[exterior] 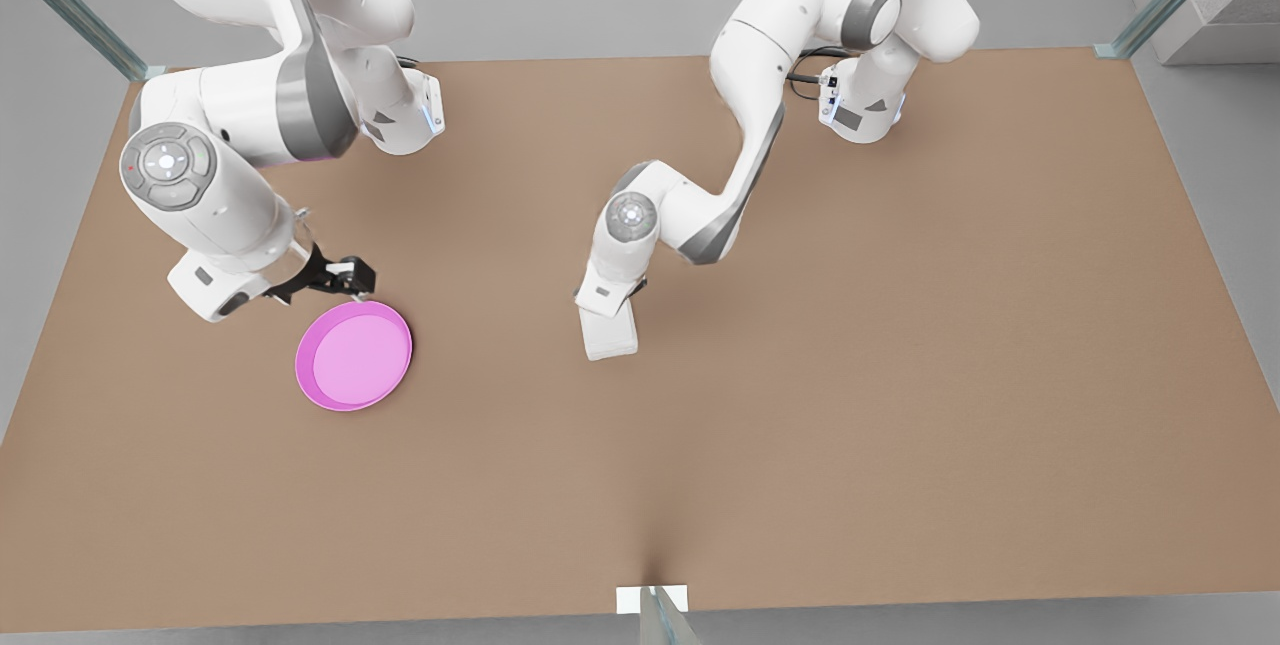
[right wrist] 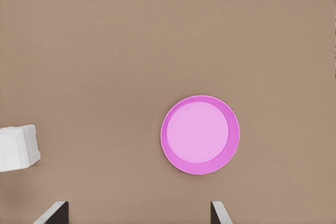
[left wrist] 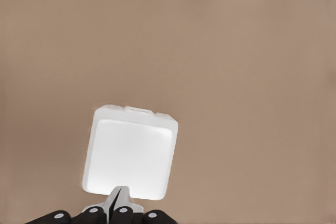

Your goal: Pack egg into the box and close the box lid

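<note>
The left gripper (left wrist: 122, 195), fingers pressed together, is resting against the closed flat white rectangular box lid (left wrist: 131, 153) of the small white egg box (exterior: 610, 333) at the brown table's (exterior: 900, 375) middle. The right gripper (exterior: 345, 277), fingers spread apart, is hovering just beside the round pink plate (right wrist: 200, 135), which is holding nothing.

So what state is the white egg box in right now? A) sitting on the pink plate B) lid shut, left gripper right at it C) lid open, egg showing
B: the box lid lies flat over the box, with the left gripper shut against its edge.
</note>
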`<state>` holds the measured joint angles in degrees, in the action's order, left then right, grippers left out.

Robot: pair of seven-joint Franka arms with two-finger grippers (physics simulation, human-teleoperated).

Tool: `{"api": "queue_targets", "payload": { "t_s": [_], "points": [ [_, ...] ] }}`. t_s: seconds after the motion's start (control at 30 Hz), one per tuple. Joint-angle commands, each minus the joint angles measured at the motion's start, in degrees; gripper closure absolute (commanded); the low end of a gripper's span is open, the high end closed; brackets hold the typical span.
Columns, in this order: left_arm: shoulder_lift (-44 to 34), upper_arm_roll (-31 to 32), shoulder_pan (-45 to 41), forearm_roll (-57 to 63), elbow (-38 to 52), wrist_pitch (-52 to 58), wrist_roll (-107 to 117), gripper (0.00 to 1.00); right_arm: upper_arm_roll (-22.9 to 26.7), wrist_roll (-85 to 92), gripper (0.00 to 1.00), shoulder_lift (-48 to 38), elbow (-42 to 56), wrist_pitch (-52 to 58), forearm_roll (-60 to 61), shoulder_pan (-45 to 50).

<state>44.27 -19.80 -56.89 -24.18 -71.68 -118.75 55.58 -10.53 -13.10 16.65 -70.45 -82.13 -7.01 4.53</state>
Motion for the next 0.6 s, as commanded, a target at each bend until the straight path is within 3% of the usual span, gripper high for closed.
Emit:
{"api": "queue_targets", "payload": {
  "t_s": [0.0,0.03,0.07,0.1,0.13,0.2,0.27,0.3,0.37,0.57],
  "points": [
    [-2.08,-0.15,11.79,-0.26,6.37,27.06,-9.32,0.79,0.07,2.2,0.0,-0.03,-0.03,-0.93,0.68,-1.37],
    [-2.08,-0.24,24.71,0.09,12.09,41.66,-36.19,0.25,-0.02,2.02,0.0,-0.03,-0.03,-0.93,0.5,-1.19],
    [-2.08,-5.76,29.82,2.03,12.27,43.87,-58.45,0.0,-0.29,1.67,0.0,0.05,-0.21,-1.1,1.47,-0.75],
    [-2.25,-12.54,29.29,2.11,12.88,45.36,-67.7,0.0,-0.29,1.58,0.0,1.55,-0.12,-3.21,1.3,-0.66],
    [-5.76,-13.6,29.29,5.62,15.79,47.91,-67.88,0.0,-0.2,2.11,0.0,2.51,-0.47,-6.29,1.64,-1.8],
    [-18.51,-8.5,27.89,17.14,15.08,53.63,-67.97,0.0,-0.11,1.93,0.0,4.1,-0.21,-6.47,1.82,-2.86],
    [-32.37,8.18,34.65,28.38,1.76,45.83,-67.36,0.0,-0.2,2.2,0.0,5.24,-0.21,-6.9,1.38,-2.42],
    [-36.71,11.71,37.9,28.75,-4.96,42.03,-67.88,0.0,-0.11,2.29,0.0,5.33,-0.3,-7.7,1.21,-3.04],
    [-36.53,12.07,38.0,28.66,-4.96,42.2,-67.88,0.0,-0.11,2.29,0.0,8.23,0.05,-7.78,6.74,-5.67],
    [-36.44,12.07,38.08,28.66,-4.96,42.29,-67.71,0.0,-0.02,2.02,0.0,8.05,0.05,-7.17,6.04,-5.5]
  ]
}}
